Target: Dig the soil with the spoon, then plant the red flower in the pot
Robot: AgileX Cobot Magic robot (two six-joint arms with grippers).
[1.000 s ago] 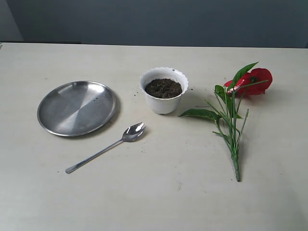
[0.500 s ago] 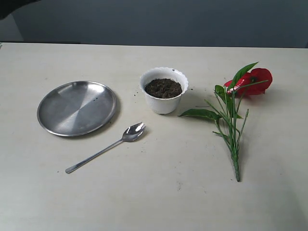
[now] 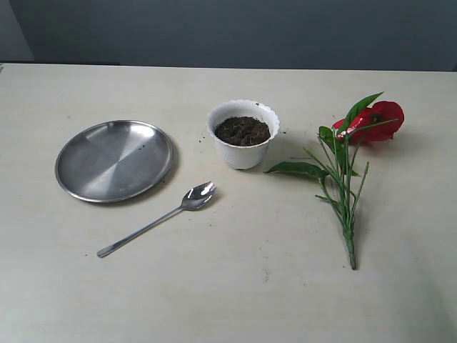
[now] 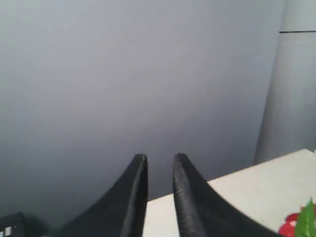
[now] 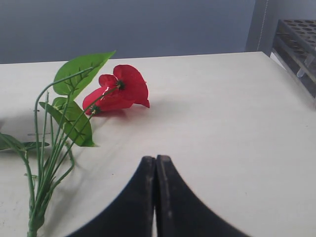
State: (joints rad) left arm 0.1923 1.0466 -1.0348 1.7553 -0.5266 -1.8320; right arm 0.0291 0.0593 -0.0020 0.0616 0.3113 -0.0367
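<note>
On the pale table (image 3: 235, 293), in the exterior view, I counted one pot (image 3: 243, 151), one spoon (image 3: 158, 219), one red flower (image 3: 343, 171) and one round steel plate (image 3: 114, 158); each lay apart from the others, none touching. The pot stood upright near the middle; the soil (image 3: 243, 131) filled it almost to the scalloped rim, and a few dark crumbs lay on the table just beside it. From the pot, the plate was at 9 o'clock, the spoon at about 7 o'clock and the flower at about 3 o'clock. The spoon lay flat, its notched bowl pointing to 2 o'clock and its handle to 8 o'clock; the flower lay on its side, with the single red bloom at the 1 o'clock end and the cut stem at the 6 o'clock end.

Two grippers were seen, each only in its own wrist view. The left gripper (image 4: 160, 158) was raised before a grey wall, its jaws parted by a narrow gap with nothing between them. The right gripper (image 5: 155, 159) hung low over the table near the bloom, its jaws pressed together and empty.

In the left wrist view only a small red and green piece of the flower was visible, cut off by the edge; a dark object (image 4: 12, 224) in one corner was too unclear to name. In the right wrist view a dark rack (image 5: 296, 44) was cut off at the edge.
</note>
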